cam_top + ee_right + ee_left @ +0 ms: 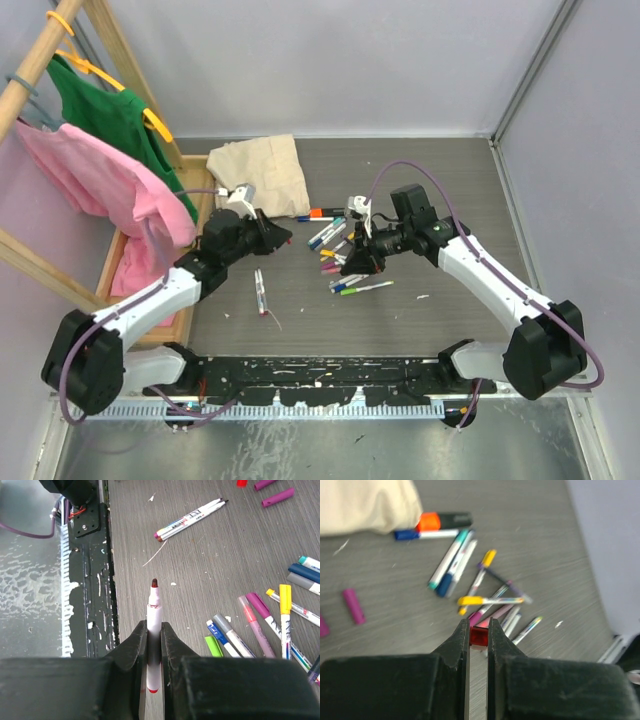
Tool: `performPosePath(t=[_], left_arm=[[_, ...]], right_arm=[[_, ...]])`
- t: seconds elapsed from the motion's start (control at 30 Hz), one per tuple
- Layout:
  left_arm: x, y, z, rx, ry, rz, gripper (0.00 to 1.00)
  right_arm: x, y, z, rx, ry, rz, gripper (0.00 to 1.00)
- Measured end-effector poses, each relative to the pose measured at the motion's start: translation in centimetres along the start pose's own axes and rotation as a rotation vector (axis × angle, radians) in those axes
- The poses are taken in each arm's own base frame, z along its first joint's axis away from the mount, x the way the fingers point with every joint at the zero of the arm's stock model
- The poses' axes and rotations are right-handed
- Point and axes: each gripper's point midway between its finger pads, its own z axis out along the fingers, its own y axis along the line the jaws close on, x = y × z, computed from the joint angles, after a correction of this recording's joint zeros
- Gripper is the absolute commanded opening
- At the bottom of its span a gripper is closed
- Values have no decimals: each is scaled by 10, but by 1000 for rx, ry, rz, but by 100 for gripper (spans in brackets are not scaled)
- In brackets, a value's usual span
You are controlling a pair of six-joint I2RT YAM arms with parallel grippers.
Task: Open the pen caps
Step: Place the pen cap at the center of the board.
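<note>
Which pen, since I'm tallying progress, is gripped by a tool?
The white pen with the bare dark-red tip, clamped in the right tool; the rest lie on the table.

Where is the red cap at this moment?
In the left wrist view, the red cap is pinched between the jaws of the left gripper, near the scattered pens.

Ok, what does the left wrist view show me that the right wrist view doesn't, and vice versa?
Only the left wrist: the left gripper shut on a red cap, the beige cloth, and the black marker with an orange cap. Only the right wrist: the right gripper shut on an uncapped pen with a dark red tip, two more pens lying side by side, and the arms' base rail. Both: the grey table and the pen pile, including a yellow-capped pen.
</note>
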Motion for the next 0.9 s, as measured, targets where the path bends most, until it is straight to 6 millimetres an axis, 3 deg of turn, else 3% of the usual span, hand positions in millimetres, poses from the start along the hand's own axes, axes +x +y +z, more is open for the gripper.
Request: performPosePath(t=[0.13, 0.4, 0.63, 0.9], left_arm=[[34, 35, 12, -142, 151, 1, 4], [51, 80, 33, -379, 295, 42, 5], [60, 102, 44, -494, 378, 76, 7], [70, 115, 49, -553, 445, 118, 11]], right_arm=[[1, -2, 0, 12, 5, 1, 3], [1, -4, 0, 25, 8, 1, 3], [2, -6, 0, 31, 11, 1, 3], [2, -6, 0, 32, 11, 1, 3]])
